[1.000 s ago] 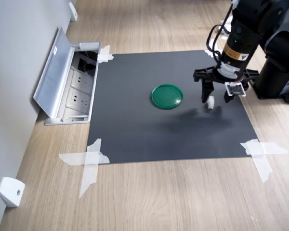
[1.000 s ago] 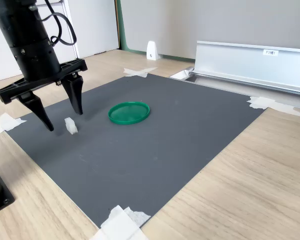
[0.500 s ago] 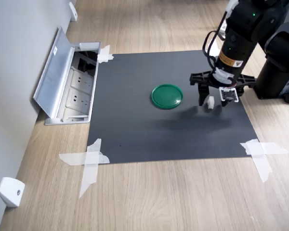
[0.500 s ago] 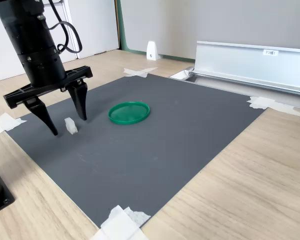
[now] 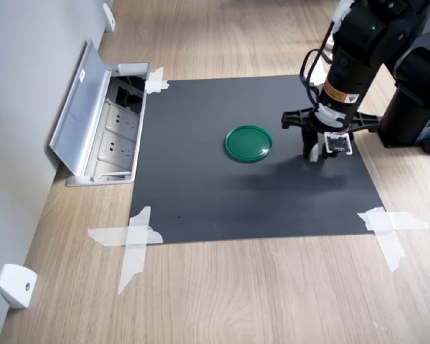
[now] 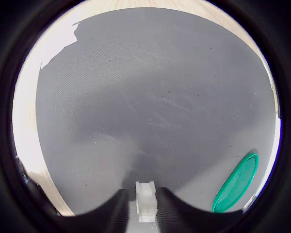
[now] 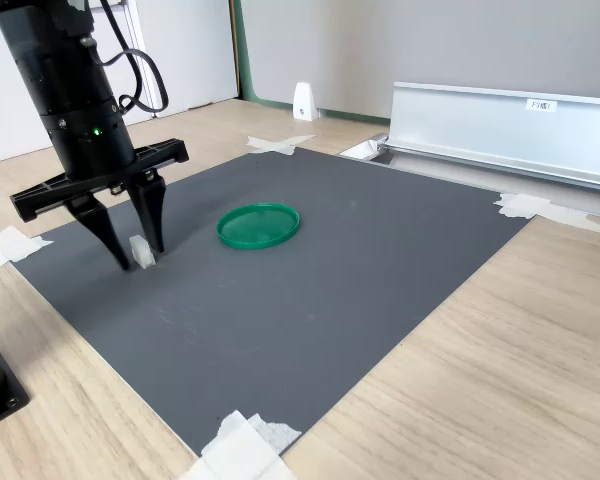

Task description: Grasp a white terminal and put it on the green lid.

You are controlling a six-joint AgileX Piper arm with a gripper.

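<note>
The white terminal [image 5: 314, 153] [image 7: 140, 252] [image 6: 146, 201] stands upright on the dark grey mat [image 5: 201, 186], near the edge by the arm's base. My gripper [image 5: 317, 156] [image 7: 140, 257] [image 6: 146, 214] points straight down over it, and its two black fingers [image 7: 156, 222] are closing on the block's two sides. In the wrist view a gap still shows between the left finger and the block. The green lid [image 5: 248, 143] [image 7: 259, 225] [image 6: 236, 183] lies flat on the mat about a hand's width away, to the first exterior view's left of the terminal. Nothing lies on the lid.
An open metal floor socket box [image 5: 104, 122] [image 7: 500, 120] borders the mat's far side from the arm. White tape strips [image 5: 132, 240] [image 7: 240, 445] hold the mat's corners. A white wedge bracket [image 5: 16, 285] [image 7: 304, 101] sits by the wall. The arm's black base [image 5: 419, 107] stands beside the mat.
The gripper came down around the terminal and its fingers moved inward from wide apart until they were close to the block's sides. The terminal and the lid stayed where they were.
</note>
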